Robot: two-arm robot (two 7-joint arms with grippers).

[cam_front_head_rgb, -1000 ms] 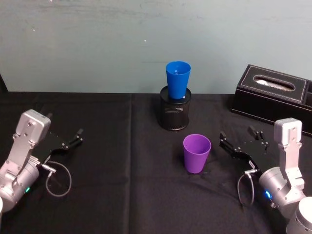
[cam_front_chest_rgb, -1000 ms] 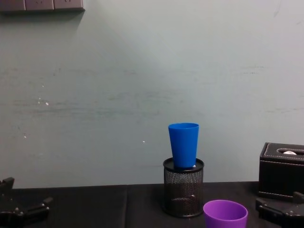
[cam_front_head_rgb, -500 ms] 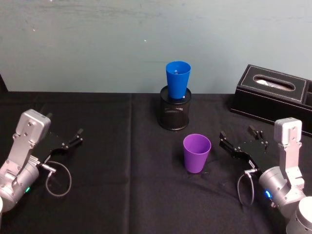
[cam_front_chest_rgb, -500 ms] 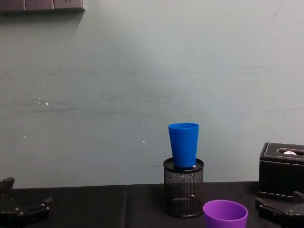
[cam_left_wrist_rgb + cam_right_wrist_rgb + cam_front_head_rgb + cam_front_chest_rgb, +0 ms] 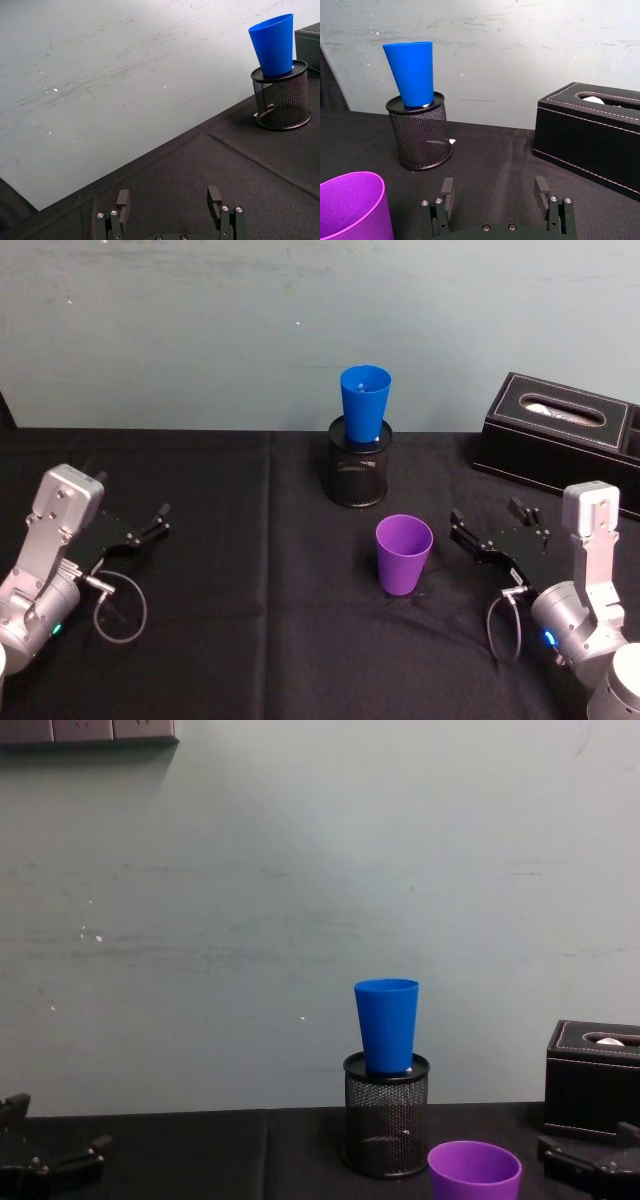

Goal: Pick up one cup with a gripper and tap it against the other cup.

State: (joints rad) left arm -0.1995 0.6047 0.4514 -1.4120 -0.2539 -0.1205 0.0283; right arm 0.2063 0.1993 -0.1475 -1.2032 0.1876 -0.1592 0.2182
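The purple cup [image 5: 404, 554] stands upright on the black tablecloth, just left of my right gripper [image 5: 488, 516], which is open and apart from it. In the right wrist view the cup [image 5: 350, 212] sits off to one side of the open right gripper [image 5: 493, 192], not between its fingers. The blue cup [image 5: 364, 403] stands upright on the closed top of a black mesh pen holder [image 5: 358, 475] farther back. In the chest view the blue cup [image 5: 387, 1025] rises behind the purple cup [image 5: 474, 1172]. My left gripper [image 5: 132, 498] rests open at the far left, holding nothing.
A black tissue box [image 5: 565, 443] sits at the back right, behind the right gripper. A loop of cable [image 5: 120, 605] hangs by the left arm. The teal wall [image 5: 200, 330] runs close behind the table's back edge.
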